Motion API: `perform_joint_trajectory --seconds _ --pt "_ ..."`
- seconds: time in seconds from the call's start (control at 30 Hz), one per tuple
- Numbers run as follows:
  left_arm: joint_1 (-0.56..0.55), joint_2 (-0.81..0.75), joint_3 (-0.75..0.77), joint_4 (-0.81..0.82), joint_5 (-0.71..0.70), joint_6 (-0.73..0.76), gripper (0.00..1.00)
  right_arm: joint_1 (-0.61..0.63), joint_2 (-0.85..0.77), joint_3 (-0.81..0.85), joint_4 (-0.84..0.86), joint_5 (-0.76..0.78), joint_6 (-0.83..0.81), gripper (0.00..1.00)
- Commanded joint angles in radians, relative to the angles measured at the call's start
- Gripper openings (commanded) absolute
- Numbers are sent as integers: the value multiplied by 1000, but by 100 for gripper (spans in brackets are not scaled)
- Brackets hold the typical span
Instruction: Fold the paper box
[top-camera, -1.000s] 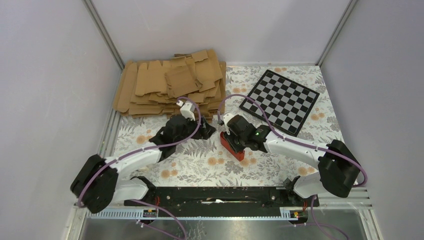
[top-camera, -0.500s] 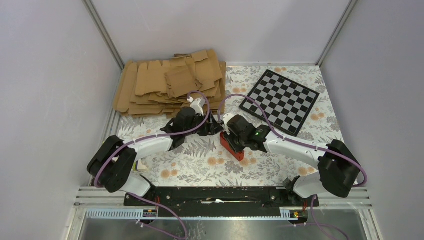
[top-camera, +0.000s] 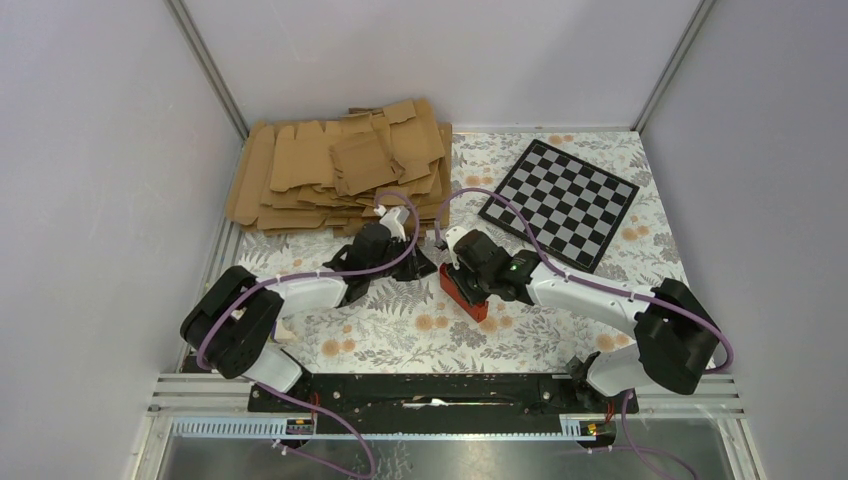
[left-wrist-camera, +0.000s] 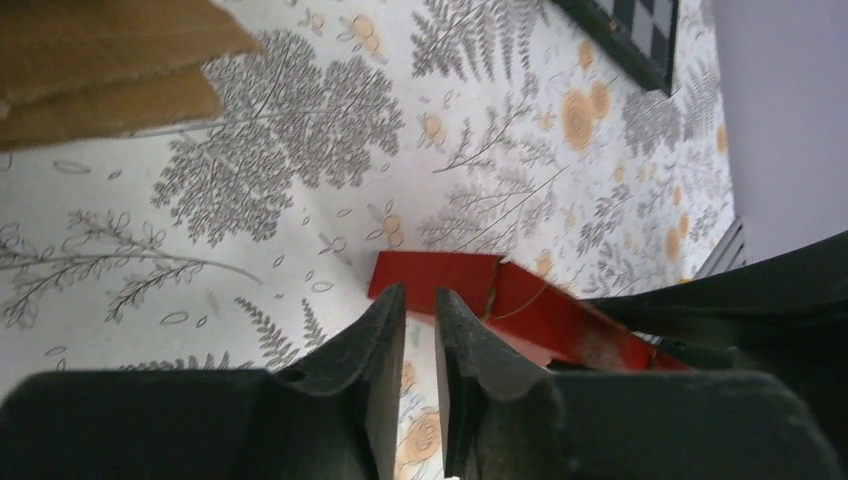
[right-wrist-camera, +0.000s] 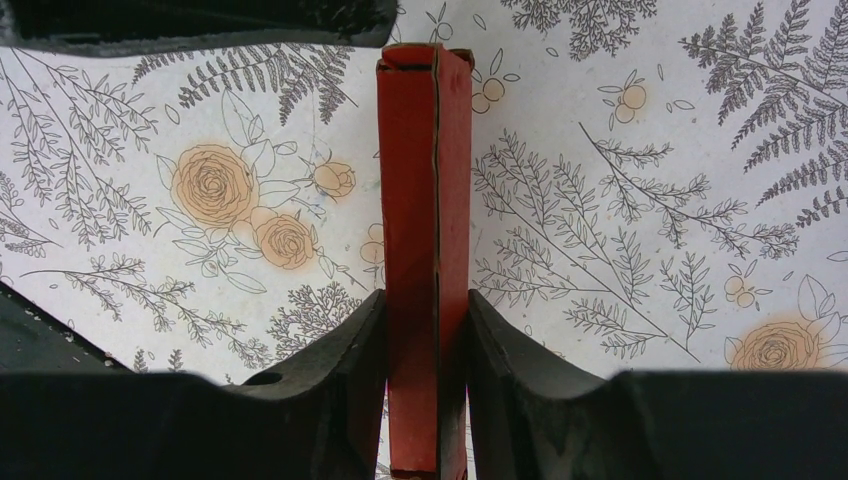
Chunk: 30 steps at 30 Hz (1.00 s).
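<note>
We see the red paper box (top-camera: 468, 299) near the middle of the desk (top-camera: 400, 335), which is covered with a floral print. The right end effector (top-camera: 463, 277) is closed on it. In the right wrist view its two dark fingers (right-wrist-camera: 350, 370) press against both long faces of the box. The box shows there as a narrow, flattened red strip running away from the camera, with a seam line along its upper side. The left end effector (top-camera: 425, 262) sits just to the left of the box, low over the desk. In the left wrist view its fingers stand almost together with only a slim slit between them. Their tips reach the near edge of a red flap of the box, and we cannot tell whether they pinch the card or merely meet it. A heap of brown cardboard blanks (top-camera: 340, 170) lies at the far left of the desk, just beyond the left end effector. A black-and-white checkered board (top-camera: 560, 200) lies at the far right, apart from the box.
</note>
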Motion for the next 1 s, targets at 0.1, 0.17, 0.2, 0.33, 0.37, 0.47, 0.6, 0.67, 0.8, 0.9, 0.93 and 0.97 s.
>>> perform_joint_trajectory --seconds 0.1,0.17,0.2,0.33,0.37,0.47,0.6,0.67,0.8,0.9,0.93,0.97 --pt "4 5 -56 84 2 2 18 1 18 12 16 2 13 39" --pt "5 -8 -63 83 -8 5 18 1 17 11 17 0 14 39" --pt "5 -20 -63 75 -17 11 18 1 16 10 17 0 14 39" --pt "5 -81 -43 39 -30 55 29 1 11 9 14 -1 14 40" --pt "4 -97 -42 38 -27 72 34 1 9 8 15 -1 14 41" --pt "4 -128 -30 64 22 91 40 1 6 6 14 -2 14 41" --pt "4 -128 -3 74 57 94 44 1 7 5 14 -4 14 42" --pt "4 -113 10 73 62 98 40 1 9 6 14 -4 14 42" --pt "3 -69 37 74 98 118 36 1 10 6 15 -6 14 42" --pt "4 -52 46 88 123 122 34 1 12 8 15 -7 14 36" --pt "4 -51 47 96 127 122 33 1 12 8 15 -7 14 34" --pt "3 -51 47 102 130 123 33 1 13 8 15 -7 14 33"
